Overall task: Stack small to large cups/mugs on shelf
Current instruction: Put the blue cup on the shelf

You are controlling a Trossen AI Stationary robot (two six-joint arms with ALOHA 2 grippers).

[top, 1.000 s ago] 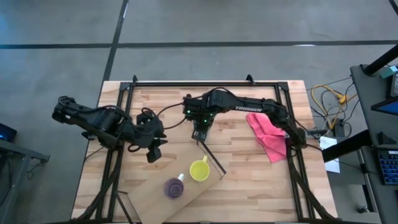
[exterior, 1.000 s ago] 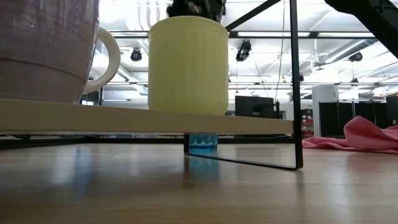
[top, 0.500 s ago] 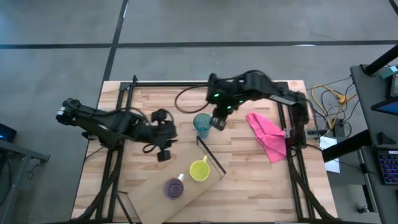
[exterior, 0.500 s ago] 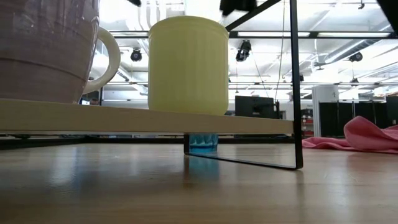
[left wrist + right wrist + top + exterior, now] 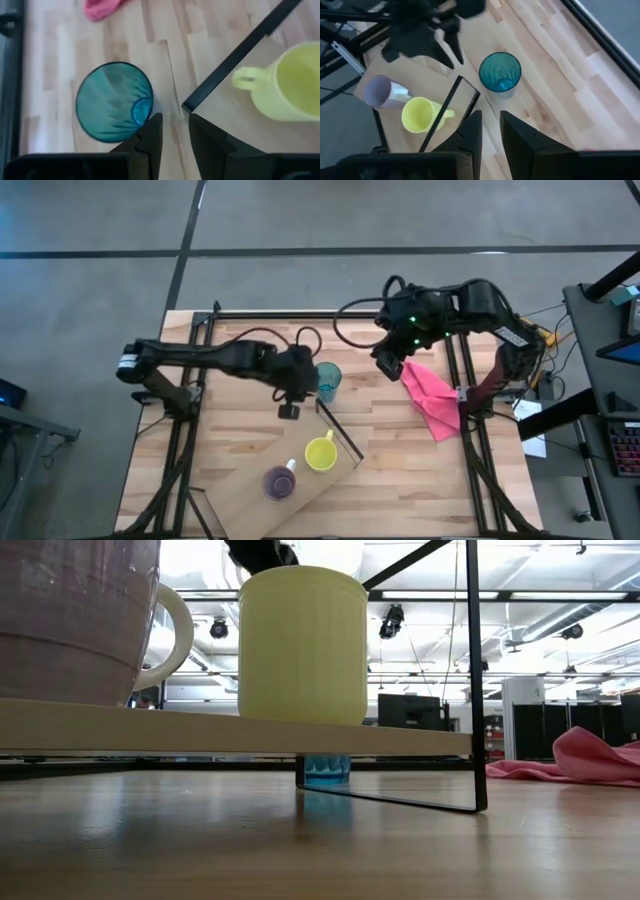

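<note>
Teal tumbler stands on the table beside the shelf frame's far end — in the low view only its base shows. Left gripper beside it and right gripper over the table — narrow finger gaps.

No text, label, brand, number or sign can be read anywhere in these views. The teal tumbler, the yellow mug and the purple cup carry no print, and neither does the shelf under the last two. The pink cloth, lying to the right of the tumbler, is plain. Any marking on the two dark arms is too small to make out from above, and the monitors far behind the yellow mug in the low view show nothing legible.
</note>
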